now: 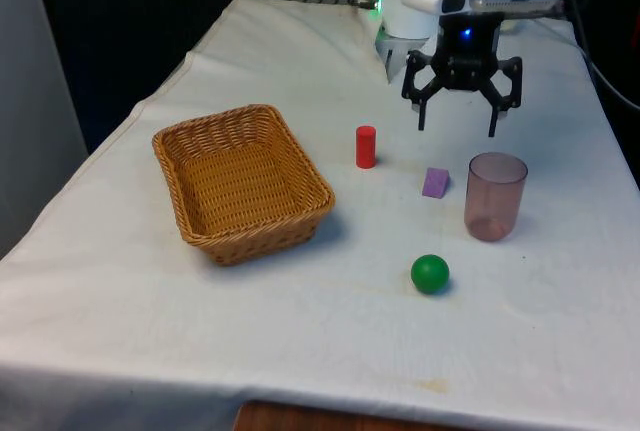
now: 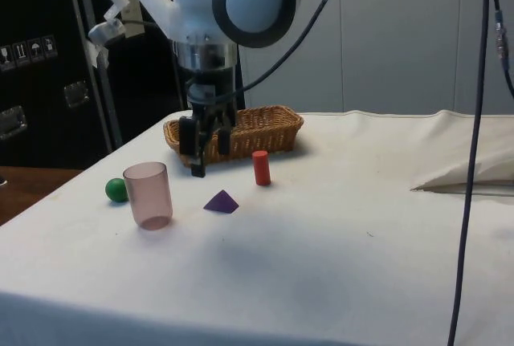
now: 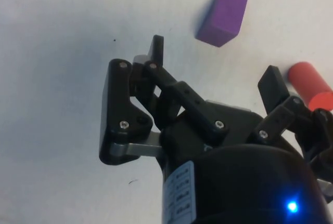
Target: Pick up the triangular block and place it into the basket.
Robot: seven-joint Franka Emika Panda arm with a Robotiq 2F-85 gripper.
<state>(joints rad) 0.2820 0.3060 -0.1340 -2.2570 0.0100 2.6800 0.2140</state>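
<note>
From the front view's left, your wicker basket sat with nothing in it, so no part of the task was done yet. The purple triangular block lay on the cloth between the red cylinder and the see-through pink cup, which looked empty. Your gripper hung just behind the block, fingers spread and holding nothing; reaching, grasping and carrying all remained.

Basket partly hidden behind gripper in side view, left of centre. Red cylinder cut short by gripper linkage in wrist view.
</note>
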